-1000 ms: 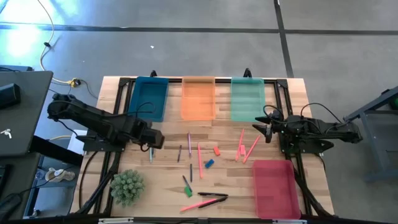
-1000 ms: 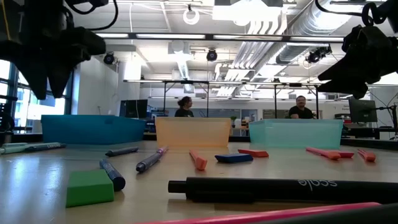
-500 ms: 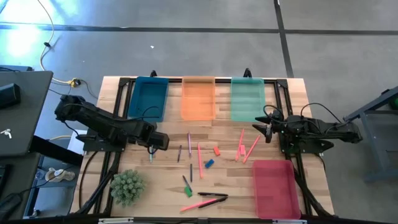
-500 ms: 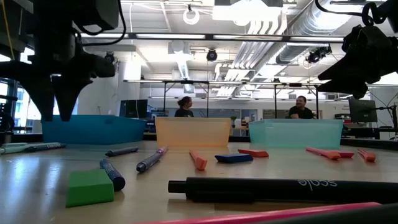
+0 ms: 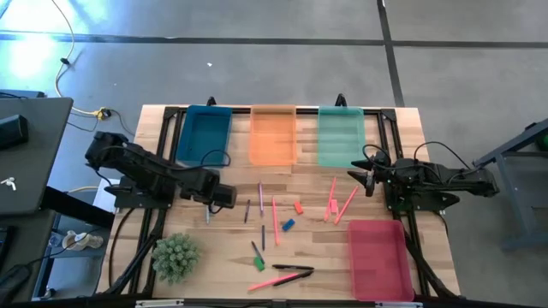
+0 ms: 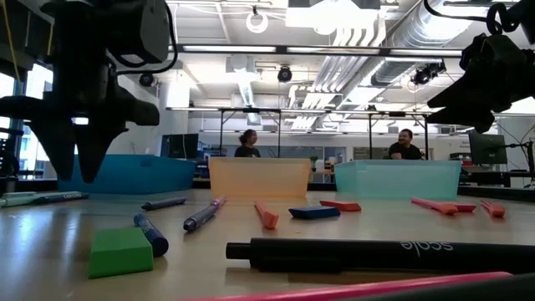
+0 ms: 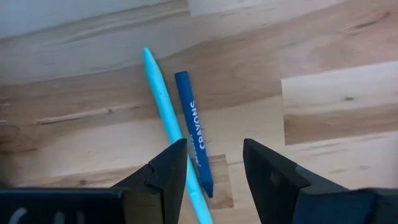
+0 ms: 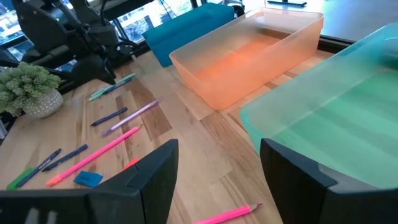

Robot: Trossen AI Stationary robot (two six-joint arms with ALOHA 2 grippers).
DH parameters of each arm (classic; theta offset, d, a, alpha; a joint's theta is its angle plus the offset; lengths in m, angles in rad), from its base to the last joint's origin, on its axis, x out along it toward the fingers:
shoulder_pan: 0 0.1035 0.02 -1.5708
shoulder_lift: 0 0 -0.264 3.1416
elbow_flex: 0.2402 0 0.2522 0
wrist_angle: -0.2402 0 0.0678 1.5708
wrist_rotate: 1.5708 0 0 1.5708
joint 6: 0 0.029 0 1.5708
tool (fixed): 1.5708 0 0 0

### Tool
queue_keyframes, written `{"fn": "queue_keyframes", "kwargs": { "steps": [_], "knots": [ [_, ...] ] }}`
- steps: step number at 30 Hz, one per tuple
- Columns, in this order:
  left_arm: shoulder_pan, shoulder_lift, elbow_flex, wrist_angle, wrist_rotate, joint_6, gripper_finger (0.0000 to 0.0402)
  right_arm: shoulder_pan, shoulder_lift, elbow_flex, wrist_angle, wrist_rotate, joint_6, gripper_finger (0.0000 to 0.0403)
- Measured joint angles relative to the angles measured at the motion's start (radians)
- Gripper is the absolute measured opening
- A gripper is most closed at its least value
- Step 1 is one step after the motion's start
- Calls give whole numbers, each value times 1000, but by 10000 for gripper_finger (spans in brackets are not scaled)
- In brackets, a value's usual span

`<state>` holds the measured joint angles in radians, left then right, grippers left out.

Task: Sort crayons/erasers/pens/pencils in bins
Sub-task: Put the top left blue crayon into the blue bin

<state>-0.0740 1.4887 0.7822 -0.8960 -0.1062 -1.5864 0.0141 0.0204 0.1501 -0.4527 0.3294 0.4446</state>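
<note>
Nearest the low camera, a black pen (image 6: pixel 368 253) lies across the table front, with a green eraser (image 6: pixel 121 251) beside it. Behind these sit a blue eraser (image 6: pixel 314 212), a red-orange eraser (image 6: pixel 340 205) and scattered pink sticks (image 6: pixel 435 205).

Left gripper (image 7: pixel 214 163): poised above the table, fingers partly open and holding nothing. Directly beneath, a dark blue crayon (image 7: pixel 193 139) and a light blue stick (image 7: pixel 166 118) lie side by side, touching or nearly so. The crayon runs into the gap between the fingers; the light blue stick passes under one finger (image 7: pixel 171 168).

Judgement: the step in hand appears to be picking up the crayon. Done well, the gripper should shift sideways so both fingers straddle the crayon alone, then descend squarely and close across its width. Risk: closing as placed could pinch both items, or roll the crayon away.

Right gripper (image 8: pixel 214 163): waiting near the green bin (image 5: pixel 341 135), fingers wide apart and empty.

At the far edge stand the blue bin (image 5: pixel 205 134), orange bin (image 5: pixel 273 134) and green bin in a row; the red-pink bin (image 5: pixel 379 257) sits apart at the near right corner.
</note>
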Motion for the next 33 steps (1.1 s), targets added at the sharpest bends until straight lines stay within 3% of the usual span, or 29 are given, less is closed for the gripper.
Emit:
{"fn": "queue_keyframes", "kwargs": {
  "steps": [33],
  "knots": [
    [68, 54, -21, 38, 39, 100, 144, 0, 0, 0, -2, 0, 0, 220]
  ]
}}
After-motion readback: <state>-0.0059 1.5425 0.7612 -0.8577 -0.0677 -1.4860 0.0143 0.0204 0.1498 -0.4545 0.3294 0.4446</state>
